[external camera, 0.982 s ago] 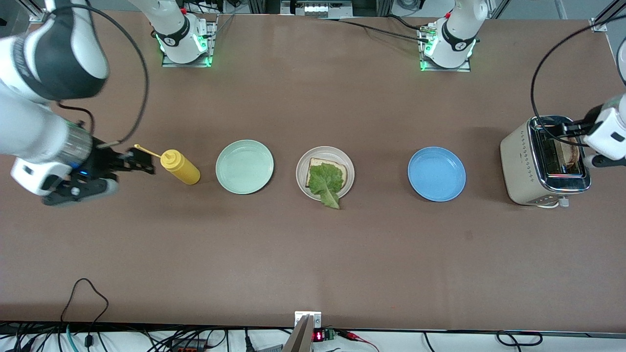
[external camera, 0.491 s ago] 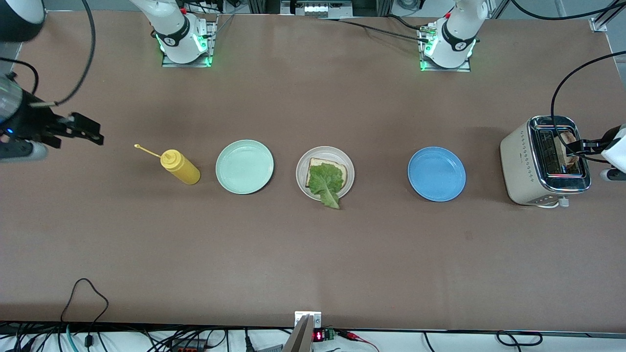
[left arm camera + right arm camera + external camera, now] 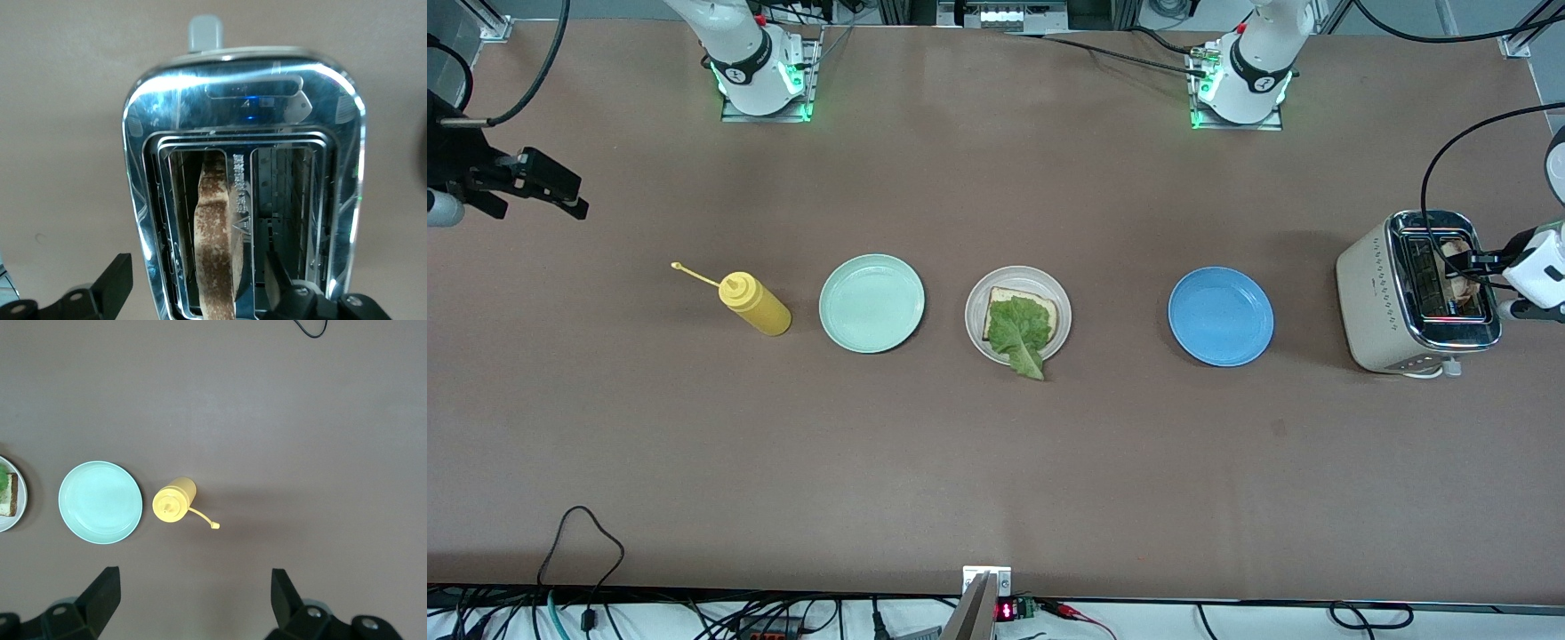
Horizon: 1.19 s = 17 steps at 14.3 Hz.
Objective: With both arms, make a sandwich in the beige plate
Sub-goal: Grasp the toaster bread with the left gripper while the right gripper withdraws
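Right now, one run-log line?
left gripper: open around toast slice in toaster | right gripper: open, waiting above table | beige plate: toast, lettuce

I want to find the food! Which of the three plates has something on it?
The beige plate, the middle one, holds a toast slice topped with a lettuce leaf. The mint-green plate and blue plate beside it are bare.
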Motion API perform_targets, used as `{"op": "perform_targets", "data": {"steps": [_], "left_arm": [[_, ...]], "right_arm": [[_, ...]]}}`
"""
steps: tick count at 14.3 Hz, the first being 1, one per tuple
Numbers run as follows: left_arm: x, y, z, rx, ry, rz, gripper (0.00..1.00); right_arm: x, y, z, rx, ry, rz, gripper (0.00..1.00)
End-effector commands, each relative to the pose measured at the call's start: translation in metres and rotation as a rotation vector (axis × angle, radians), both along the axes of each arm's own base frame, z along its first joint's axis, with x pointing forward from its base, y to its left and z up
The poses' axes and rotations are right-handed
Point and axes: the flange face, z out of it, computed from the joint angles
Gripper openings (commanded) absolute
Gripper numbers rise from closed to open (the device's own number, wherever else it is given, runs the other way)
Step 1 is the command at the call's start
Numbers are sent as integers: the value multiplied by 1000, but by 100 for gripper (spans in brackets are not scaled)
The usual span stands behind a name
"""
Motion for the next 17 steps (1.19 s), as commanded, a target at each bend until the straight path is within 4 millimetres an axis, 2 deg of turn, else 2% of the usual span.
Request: {"op": "perform_targets", "data": {"steps": [1,2,3,4,5,7,11,12,17], "left_arm": [[-14,-3,5,15,-5,-31,76],[-15,-3,4,14,0,-31,66],[-16,-3,3,13,4,-31,51],[-16,-3,4,13,4,-31,40],[-16,-4,4,10,15,-30,31],[-18,-3,6,7,33,-26,20],[-16,-7,9,7,33,-33,4],[-16,-7,10,7,31,-32,3],[-10,-10,55,18,61,-16,2]], "right_arm": [[-7,4,0,-15,-11,-32,100],[-7,3,0,-14,-11,-32,100],[-7,4,0,-14,-11,-32,100],[-7,11,0,-16,-9,-33,100],[-6,13,2,-21,-16,-46,100],[-6,14,6,-24,-32,-41,100],[-4,14,7,-29,-49,-35,100],[-4,14,7,-29,-48,-35,100],[-5,14,6,-21,-39,-34,100]]}}
